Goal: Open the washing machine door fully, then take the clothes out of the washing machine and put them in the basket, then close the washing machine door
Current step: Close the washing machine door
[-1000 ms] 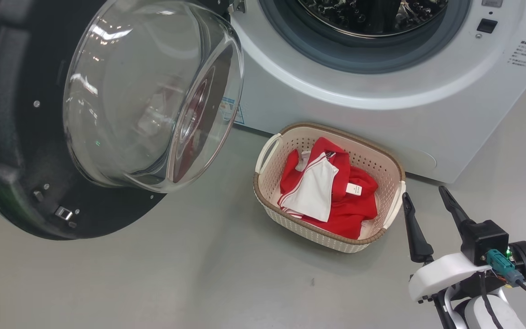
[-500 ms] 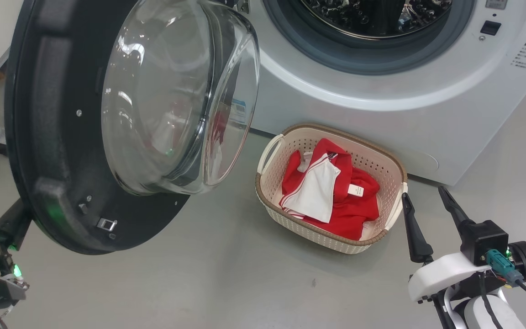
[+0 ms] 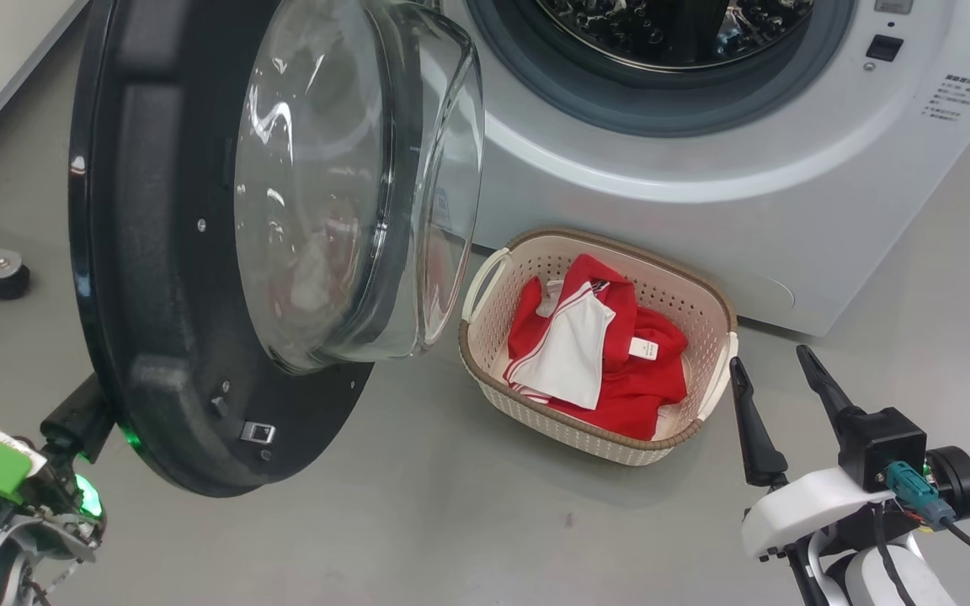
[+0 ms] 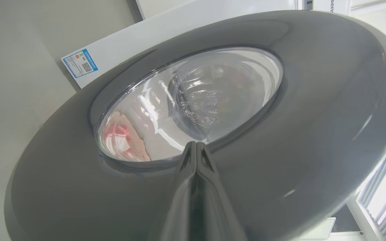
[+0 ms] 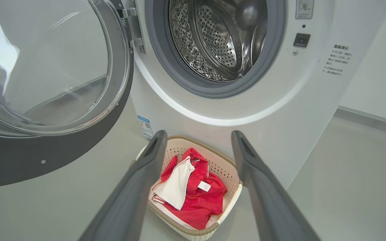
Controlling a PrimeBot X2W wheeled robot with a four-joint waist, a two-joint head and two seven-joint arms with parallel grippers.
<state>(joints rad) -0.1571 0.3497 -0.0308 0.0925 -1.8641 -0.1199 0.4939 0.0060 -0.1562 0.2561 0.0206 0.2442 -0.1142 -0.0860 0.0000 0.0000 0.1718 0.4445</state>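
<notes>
Here, from the head camera, the white washing machine [image 3: 704,168] stands across the top with its mouth uncovered. The washing machine door [image 3: 157,278], glossy black with a bulging glass bowl, is swung out from the machine's left side, partway open. The basket [image 3: 569,431] sits on the grey floor just in front of the machine, below its mouth. The clothes [image 3: 636,387], red with a white panel and a small label, lie inside the basket. The right gripper [image 3: 770,358] hangs farther out from the machine than the basket, just beside the basket's right handle. Its two dark fingers are spread wide apart, clear of the basket.

From the left wrist, the left gripper [image 4: 196,144] has its fingers pressed together. Their tips are by the door's black rim, on the face turned away from the machine. Whether they touch the door I cannot tell. A blue sticker [image 4: 80,63] shows on the machine's front beyond the door.

From the right wrist, the spread fingers frame the basket and clothes, with the machine's steel drum [image 5: 219,40] above them.
</notes>
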